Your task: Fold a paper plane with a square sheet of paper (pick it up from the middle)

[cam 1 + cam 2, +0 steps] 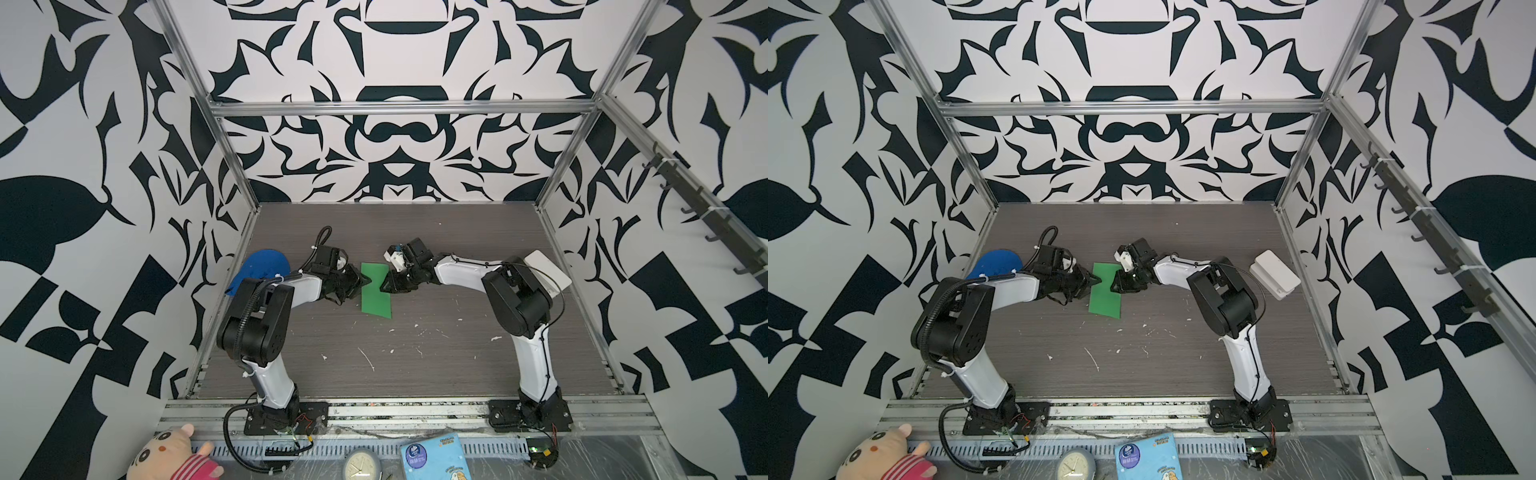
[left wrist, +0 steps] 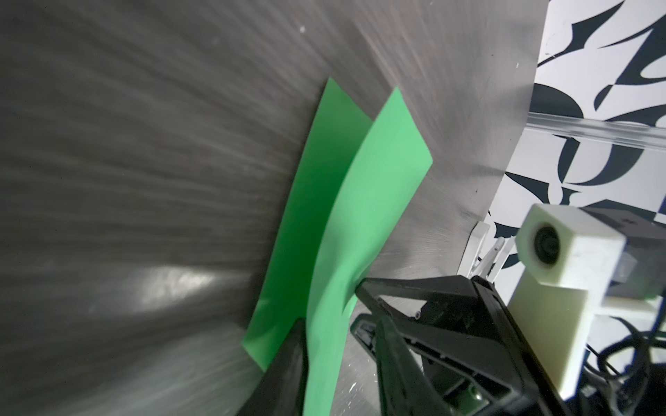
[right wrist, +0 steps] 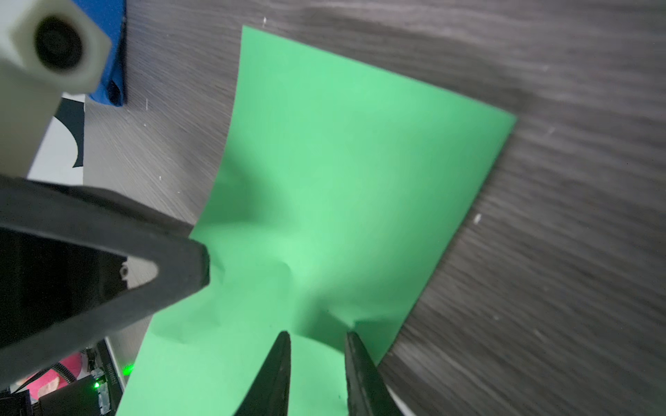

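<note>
The green sheet of paper (image 1: pixel 376 297) (image 1: pixel 1105 301) lies mid-table, doubled over into a narrow rectangle; no paper plane is in view. In the left wrist view its upper layer (image 2: pixel 364 201) lifts off the lower one. My left gripper (image 1: pixel 365 281) (image 1: pixel 1096 281) (image 2: pixel 338 320) is at the sheet's left edge, open, and the raised layer runs between its fingers against one of them. My right gripper (image 1: pixel 384 284) (image 1: pixel 1115 286) (image 3: pixel 318 335) is at the right edge, open, its two tips resting on the dimpled paper (image 3: pixel 342 162).
A blue cloth cap (image 1: pixel 266 266) (image 1: pixel 996 262) lies behind the left arm. A white box (image 1: pixel 548 270) (image 1: pixel 1275 274) sits at the right wall. A plush toy (image 1: pixel 170 455), a clock (image 1: pixel 361 465) and a blue packet (image 1: pixel 434 457) lie in front of the arm bases.
</note>
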